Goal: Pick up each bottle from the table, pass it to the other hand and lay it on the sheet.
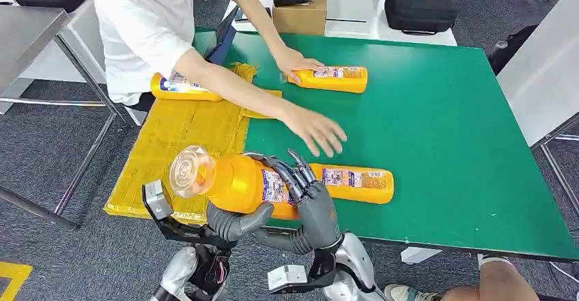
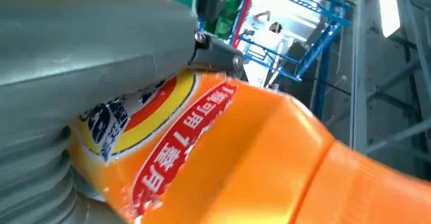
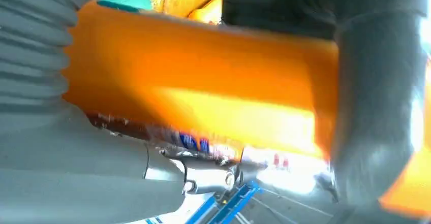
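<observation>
An orange bottle (image 1: 232, 181) with a clear cap hangs above the table's near edge, between my two hands. My left hand (image 1: 232, 222) grips it from below, thumb against its body. My right hand (image 1: 311, 198) wraps its fingers over the labelled part. Up close, the left wrist view has the bottle (image 2: 254, 153) under my left hand (image 2: 91, 41). The right wrist view has the bottle (image 3: 203, 71) against my right hand (image 3: 66, 173). A second bottle (image 1: 358, 183) lies on the green table (image 1: 444, 130) beside my right hand. Another bottle (image 1: 181, 87) lies on the yellow sheet (image 1: 177, 144).
A person in a white shirt leans over the table from the far left. One of their hands (image 1: 297, 62) rests on a far bottle (image 1: 334, 79); the other (image 1: 317, 132) is spread just beyond my hands. A cardboard box (image 1: 300, 16) stands at the back.
</observation>
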Available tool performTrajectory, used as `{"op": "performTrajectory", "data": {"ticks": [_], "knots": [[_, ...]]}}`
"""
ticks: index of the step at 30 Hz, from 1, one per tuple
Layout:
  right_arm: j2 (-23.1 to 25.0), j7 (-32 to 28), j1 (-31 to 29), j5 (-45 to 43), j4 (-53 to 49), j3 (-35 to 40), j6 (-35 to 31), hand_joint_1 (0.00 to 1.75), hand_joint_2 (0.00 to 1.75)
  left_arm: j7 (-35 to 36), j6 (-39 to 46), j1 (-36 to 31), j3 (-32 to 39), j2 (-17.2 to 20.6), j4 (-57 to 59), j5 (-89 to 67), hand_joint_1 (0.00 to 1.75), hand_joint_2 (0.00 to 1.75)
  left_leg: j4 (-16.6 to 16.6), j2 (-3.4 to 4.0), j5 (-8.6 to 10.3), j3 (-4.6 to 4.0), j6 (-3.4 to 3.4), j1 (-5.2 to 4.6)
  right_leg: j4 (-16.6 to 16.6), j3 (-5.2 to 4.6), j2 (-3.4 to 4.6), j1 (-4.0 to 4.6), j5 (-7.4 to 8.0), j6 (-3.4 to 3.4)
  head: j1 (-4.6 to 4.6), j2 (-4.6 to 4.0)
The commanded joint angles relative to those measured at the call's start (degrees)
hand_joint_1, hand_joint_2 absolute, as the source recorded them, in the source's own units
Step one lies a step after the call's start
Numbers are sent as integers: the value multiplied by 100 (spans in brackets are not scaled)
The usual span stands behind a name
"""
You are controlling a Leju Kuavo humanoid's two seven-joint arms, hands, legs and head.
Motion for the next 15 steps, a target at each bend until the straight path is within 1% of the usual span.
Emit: {"op": "performTrajectory", "data": {"ticks": [1, 6, 7, 8, 9, 10, 11, 13, 14, 15], "knots": [[-249, -131, 158, -107, -966, -131, -33, 0, 0, 75, -56, -403, 243, -173, 794, 396, 175, 175, 2, -9, -11, 25, -7, 6, -2, 31, -16, 8, -14, -12, 0, 0], [-249, -131, 158, -107, -966, -131, -33, 0, 0, 75, -56, -403, 243, -173, 794, 396, 175, 175, 2, -9, -12, 26, -8, 6, -2, 33, -17, 8, -15, -13, 0, 0], [-251, -132, 195, -127, -1073, -195, -42, 0, 0, 88, -50, -388, 284, -170, 768, 444, 175, 175, 4, -7, -18, 37, -10, 8, -1, 43, -16, 11, -20, -16, 0, 0], [-276, -140, 233, -164, -1187, -245, -28, 0, 0, 91, -46, -372, 328, -156, 745, 485, 175, 175, 2, -3, -8, 15, -5, 2, 1, 18, -9, 4, -10, -9, 0, 0], [-293, -143, 261, -160, -1263, -282, -40, 0, 0, 91, -35, -357, 357, -143, 728, 506, 175, 175, 4, -3, -11, 21, -7, 4, 1, 24, -10, 5, -13, -11, 2, 0], [-392, -416, 691, -241, -2279, -630, -462, 0, 0, -498, 1921, -483, 854, -103, 743, -1612, 175, 175, 2, -2, -12, 23, -7, 3, 2, 25, -10, 5, -14, -12, 0, 0], [-393, -468, 718, -246, -2440, -669, -656, 0, 0, -620, 2492, -521, 955, -113, 787, -2313, 175, 175, 3, -3, -12, 20, -7, 4, 1, 25, -10, 6, -13, -12, 2, 0], [-426, -410, 718, -258, -2602, -673, -641, 0, 0, -619, 2438, -540, 1093, -115, 803, -2364, 175, 175, -2, 2, -15, 33, -12, 7, -2, 36, -9, 9, -16, -18, 2, 0], [-426, -410, 718, -258, -2602, -673, -641, 0, 0, -619, 2438, -540, 1093, -115, 803, -2364, 175, 175, 0, 0, -4, 8, -5, 4, 0, 6, -9, 6, -6, -7, 0, 0], [-426, -410, 718, -258, -2602, -673, -641, 0, 0, -619, 2438, -540, 1093, -115, 803, -2364, 175, 175, 3, 1, -9, 15, -6, 7, 0, 16, -8, 9, -9, -10, 0, 0]]}}
